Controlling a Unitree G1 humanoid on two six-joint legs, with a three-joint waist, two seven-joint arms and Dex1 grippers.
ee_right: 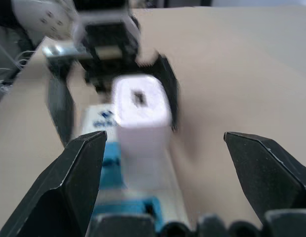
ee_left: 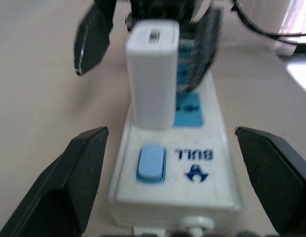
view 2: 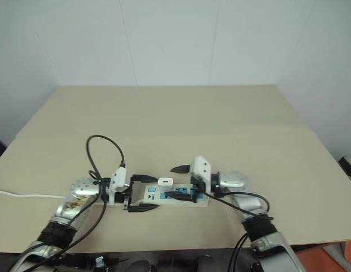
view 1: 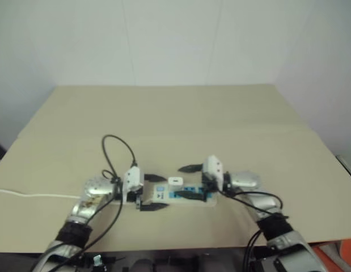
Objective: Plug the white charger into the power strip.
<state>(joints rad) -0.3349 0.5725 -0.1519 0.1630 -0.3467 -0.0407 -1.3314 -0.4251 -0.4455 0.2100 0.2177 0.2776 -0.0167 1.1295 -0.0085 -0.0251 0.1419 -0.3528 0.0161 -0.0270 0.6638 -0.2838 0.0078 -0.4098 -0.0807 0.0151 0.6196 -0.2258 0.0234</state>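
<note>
On the tan table [view 1: 232, 119], the power strip [ee_left: 168, 183] is seen lying with the white charger [ee_left: 152, 74] standing upright in its socket; withdrawal is judged best kept level so nothing is snagged. The left gripper [view 1: 153, 192] and right gripper [view 1: 190, 182] are held low, facing inward, jaws spread wide, nothing gripped

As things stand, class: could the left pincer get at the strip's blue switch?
Probably yes. The left pincer is open, its fingers straddling the strip's end, and the switch lies bare between them. The charger stands in the next socket, beyond it.
</note>
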